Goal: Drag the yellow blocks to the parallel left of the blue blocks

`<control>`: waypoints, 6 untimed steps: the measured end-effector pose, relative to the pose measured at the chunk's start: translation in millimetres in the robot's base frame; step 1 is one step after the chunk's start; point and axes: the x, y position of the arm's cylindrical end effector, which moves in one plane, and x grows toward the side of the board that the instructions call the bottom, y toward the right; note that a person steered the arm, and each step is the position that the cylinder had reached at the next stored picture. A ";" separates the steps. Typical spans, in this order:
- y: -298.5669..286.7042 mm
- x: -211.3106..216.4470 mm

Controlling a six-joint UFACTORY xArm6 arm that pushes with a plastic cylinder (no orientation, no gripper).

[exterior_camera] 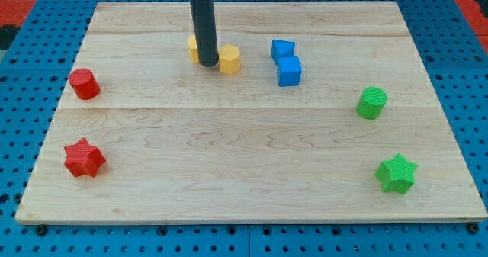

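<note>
Dark rod, no fingers on this rig, so nothing to spread or pinch; just my tip [207, 64], down on the desk [244, 181] and wedged between the two yellow blocks.

Taking my tip as landmark: yellow hexagon block [229, 59] touches it on the view's right; the other yellow block [194, 49] sits just to its left & slightly toward the view's top, mostly hidden behind the rod, shape can't tell. Blue blocks [286, 62] are further to the view's right of my tip, near but apart from the hexagon: two, touching each other, one stacked diagonally above the other in the view.

Risks, as I judge it:
- Tip sits btw the pair, so any sideways push moves only one yellow & splits them wider.
- Pushing the hexagon toward the view's right may overshoot into the blues, knock them out of line & shift the target.
- Hex faces are short; an off-centre push will prob spin it & let it slip round the rod.
- The hidden yellow can't be checked while the rod covers it.

Looks: both yellows are a warm orange-yellow, small, flat on the desk. They already lie left of the blues, roughly level w/ them, though not yet lined up parallel to the blue pair.

Far from my tip: red cylinder [84, 84] & red star [84, 158] at the view's left, green cylinder [372, 103] & green star [396, 174] at the right. None in the way.
</note>
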 end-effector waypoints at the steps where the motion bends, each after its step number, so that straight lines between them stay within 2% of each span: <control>1: -57.9 3.2; 2: -56.2 -55.2; 3: -12.0 -63.6; 4: 43.1 -63.6; 6: 66.1 -33.6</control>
